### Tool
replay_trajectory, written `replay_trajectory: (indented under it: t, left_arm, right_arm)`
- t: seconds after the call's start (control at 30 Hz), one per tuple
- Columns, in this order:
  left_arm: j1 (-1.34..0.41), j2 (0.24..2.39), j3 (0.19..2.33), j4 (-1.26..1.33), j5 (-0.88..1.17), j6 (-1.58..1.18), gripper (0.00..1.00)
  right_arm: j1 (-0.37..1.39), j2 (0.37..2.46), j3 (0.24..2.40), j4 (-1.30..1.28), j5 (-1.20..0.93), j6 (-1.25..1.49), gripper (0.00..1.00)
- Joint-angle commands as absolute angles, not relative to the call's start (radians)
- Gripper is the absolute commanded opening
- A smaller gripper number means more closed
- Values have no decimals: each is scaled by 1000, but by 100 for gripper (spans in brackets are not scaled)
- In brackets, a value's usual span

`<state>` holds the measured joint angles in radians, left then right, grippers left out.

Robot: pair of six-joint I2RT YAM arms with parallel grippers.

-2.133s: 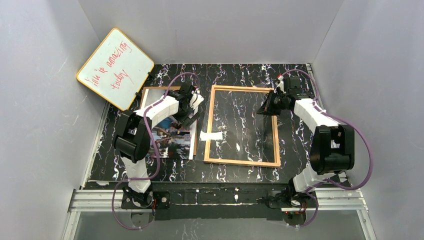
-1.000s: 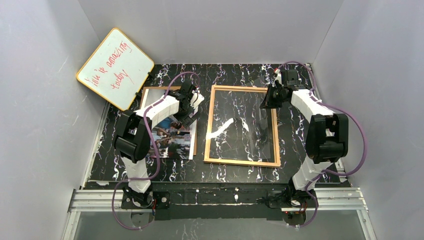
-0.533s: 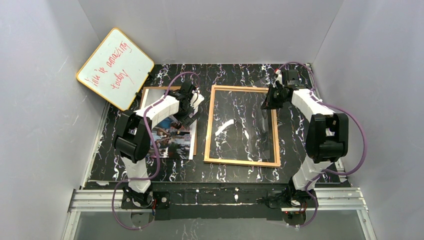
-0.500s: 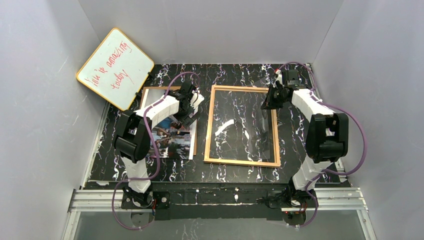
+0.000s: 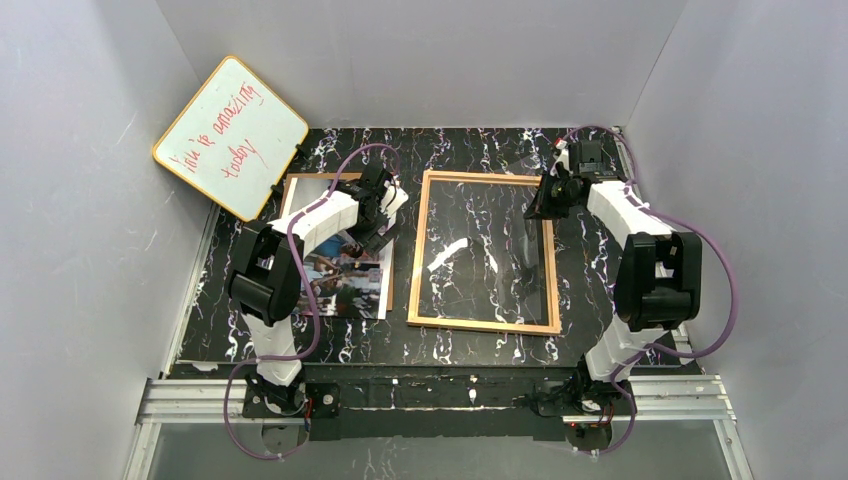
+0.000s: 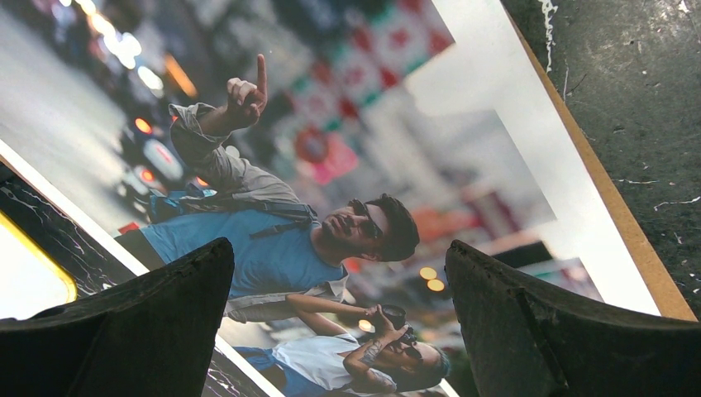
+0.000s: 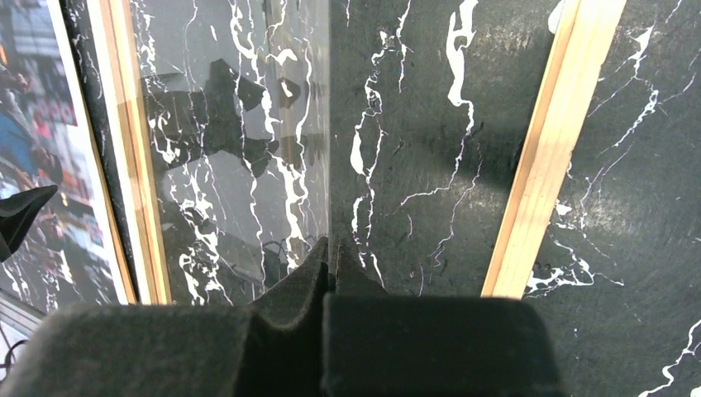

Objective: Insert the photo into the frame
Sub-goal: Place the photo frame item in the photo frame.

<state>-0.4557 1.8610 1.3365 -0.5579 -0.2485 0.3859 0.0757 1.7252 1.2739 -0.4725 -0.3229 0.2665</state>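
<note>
On the left half of the table [image 5: 450, 345] the photo [image 5: 335, 280] lies face up on the brown backing board [image 6: 630, 236], just left of the frame [image 5: 480, 323]. Their long sides run parallel, near to far, with a strip of dark table between them. The photo is not yet in the frame.

Farther in, the left claw [image 6: 337, 252] hangs directly over the photo's far half, its 2 fingers spread as wide as they go and holding nothing — the print shows plainly in the gap between them. So the left arm is the nearer one, and the photo is straight below its claw. Getting it to the frame would mean a carry to the right.

Farther still, near the frame's far right corner, the right claw [image 7: 331, 248] is closed tight on the edge of the clear pane [image 7: 240, 124]. The pane seems raised off the right rail — the wrist view shows it edge-on, with bare table between it and that rail.
</note>
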Motion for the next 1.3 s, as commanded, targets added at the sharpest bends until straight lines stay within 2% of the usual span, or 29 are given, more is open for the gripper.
replay_trajectory:
  t: [0.0,0.77,1.1,1.27]
  left_arm:
    - [-462,1835,1355,-587,-260,390,98]
    - [-469,1835,1355,-580,-248,391,98]
    - [-515,1930,1473,-613,-155,346,98]
    - [-545,1980,1513,-620,-175,345,98]
  right_arm:
    - [65,1664,1253,-445,-361,284,1]
    - [49,1707,1331,-464,-442,285,1]
    - [46,1744,1378,-506,-458,251,1]
    - [46,1751,1384,-509,-481,252,1]
